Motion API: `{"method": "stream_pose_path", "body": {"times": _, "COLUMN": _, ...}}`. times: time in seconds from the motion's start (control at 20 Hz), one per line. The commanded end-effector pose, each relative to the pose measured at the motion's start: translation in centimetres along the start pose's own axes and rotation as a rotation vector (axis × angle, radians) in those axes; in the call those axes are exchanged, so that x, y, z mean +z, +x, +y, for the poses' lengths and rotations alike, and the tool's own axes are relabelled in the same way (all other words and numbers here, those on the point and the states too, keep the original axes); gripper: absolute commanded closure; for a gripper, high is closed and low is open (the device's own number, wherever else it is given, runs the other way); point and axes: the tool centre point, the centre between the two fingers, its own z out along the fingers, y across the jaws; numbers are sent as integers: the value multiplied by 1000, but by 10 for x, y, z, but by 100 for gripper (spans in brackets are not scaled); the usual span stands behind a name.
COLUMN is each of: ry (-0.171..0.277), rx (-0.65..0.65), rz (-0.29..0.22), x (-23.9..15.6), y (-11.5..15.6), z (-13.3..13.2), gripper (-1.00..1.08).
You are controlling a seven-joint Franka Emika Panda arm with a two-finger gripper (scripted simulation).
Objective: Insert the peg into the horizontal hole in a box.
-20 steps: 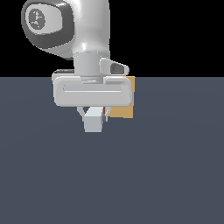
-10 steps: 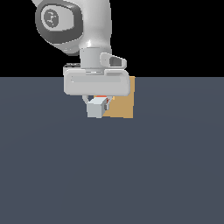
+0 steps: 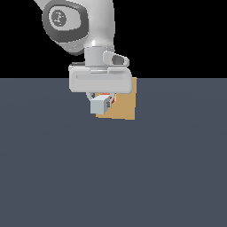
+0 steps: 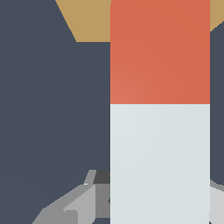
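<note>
Exterior view: arm hangs over the dark worktop [image 3: 113, 177]. The tool [image 3: 101, 103] sits below the wide wrist block, closed around the peg [image 3: 100, 106], whose pale end faces the camera; a sliver of red shows behind it. The tan box [image 3: 124, 105] stands just behind, at about 3 o'clock from the peg.

Wrist view: peg [image 4: 159, 109] fills the frame, pale part near the fingers [image 4: 74, 205], red part reaching toward the box [image 4: 87, 19]. The hole is hidden.

the peg [image 4: 159, 109] looks smooth and matt, like painted plastic, red-orange then pale grey. the box [image 3: 125, 106] behind it is flat, matt tan. the arm [image 3: 88, 26] has a glossy white shell.
</note>
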Motion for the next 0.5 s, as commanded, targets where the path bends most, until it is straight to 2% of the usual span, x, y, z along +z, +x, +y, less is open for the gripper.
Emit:
{"method": "stream_pose_path", "body": {"times": 0.0, "ry": -3, "rx": 4, "rz": 1, "x": -2, "y": 2, "z": 1, "gripper": 108}}
{"method": "stream_pose_path", "body": {"times": 0.45, "ry": -5, "rx": 5, "rz": 3, "x": -3, "y": 2, "z": 4, "gripper": 108}}
